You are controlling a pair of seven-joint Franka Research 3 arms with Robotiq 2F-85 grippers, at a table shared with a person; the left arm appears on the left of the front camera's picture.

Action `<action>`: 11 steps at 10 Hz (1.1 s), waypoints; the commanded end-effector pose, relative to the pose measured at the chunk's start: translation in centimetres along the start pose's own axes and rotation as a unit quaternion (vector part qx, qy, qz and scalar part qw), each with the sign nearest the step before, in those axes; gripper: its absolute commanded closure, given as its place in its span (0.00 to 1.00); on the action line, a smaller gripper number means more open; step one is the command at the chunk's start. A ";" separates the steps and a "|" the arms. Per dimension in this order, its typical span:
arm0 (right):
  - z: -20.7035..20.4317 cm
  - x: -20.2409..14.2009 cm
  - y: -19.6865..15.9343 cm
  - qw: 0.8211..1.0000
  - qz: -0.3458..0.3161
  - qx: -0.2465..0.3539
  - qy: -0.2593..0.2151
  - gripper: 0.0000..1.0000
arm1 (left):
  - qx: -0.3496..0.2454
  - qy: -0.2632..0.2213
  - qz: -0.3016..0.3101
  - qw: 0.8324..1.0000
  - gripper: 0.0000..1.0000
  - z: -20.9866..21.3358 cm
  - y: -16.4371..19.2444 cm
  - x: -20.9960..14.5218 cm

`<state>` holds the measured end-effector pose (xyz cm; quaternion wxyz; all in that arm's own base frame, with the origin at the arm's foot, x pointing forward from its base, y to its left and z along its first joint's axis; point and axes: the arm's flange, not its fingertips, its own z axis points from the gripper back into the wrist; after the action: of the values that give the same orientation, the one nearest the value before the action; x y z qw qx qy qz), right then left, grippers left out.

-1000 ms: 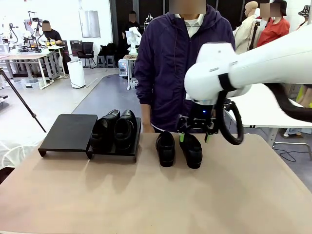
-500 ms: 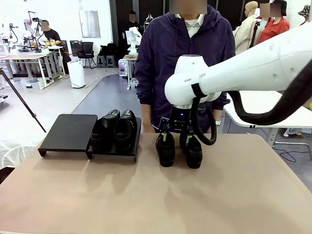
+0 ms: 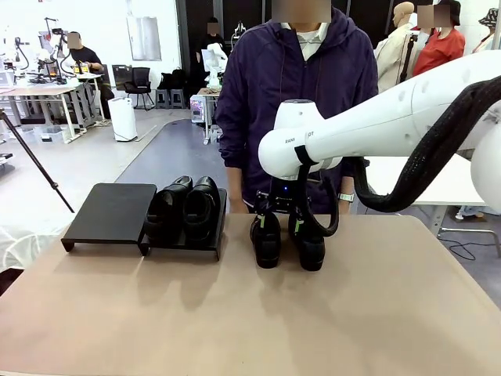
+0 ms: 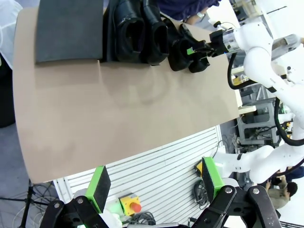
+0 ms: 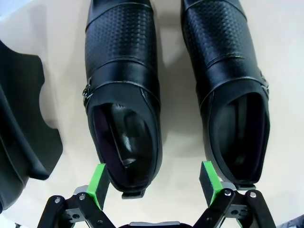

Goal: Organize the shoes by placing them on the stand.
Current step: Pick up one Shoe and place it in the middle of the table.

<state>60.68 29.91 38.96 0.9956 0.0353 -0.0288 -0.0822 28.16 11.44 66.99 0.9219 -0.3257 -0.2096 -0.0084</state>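
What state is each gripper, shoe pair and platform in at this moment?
Stand shoe pair: upright on right platform.
Loose shoe pair: upright on tabletop.
Left platform: bare.
Left gripper: open, holding nothing.
Right gripper: open, over one loose shoe's heel.

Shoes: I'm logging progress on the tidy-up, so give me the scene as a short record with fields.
stand: two platforms, side by side
stand shoes: two, together on the right platform
table shoes: two, side by side on the table, right of the stand
right gripper: open, pads flanking one table shoe's heel, not closed on it
left gripper: open, holding nothing, far from the shoes
person: stands at the far side
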 end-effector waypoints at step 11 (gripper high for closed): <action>-2.8 2.2 0.1 1.000 -0.019 0.000 0.003 1.00 | -0.001 0.001 -0.010 1.000 0.00 0.1 0.1 -0.1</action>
<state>62.22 29.56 35.94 0.9944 0.0365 -0.0283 -0.0954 28.16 11.44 66.99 0.9219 -0.3257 -0.2097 -0.0086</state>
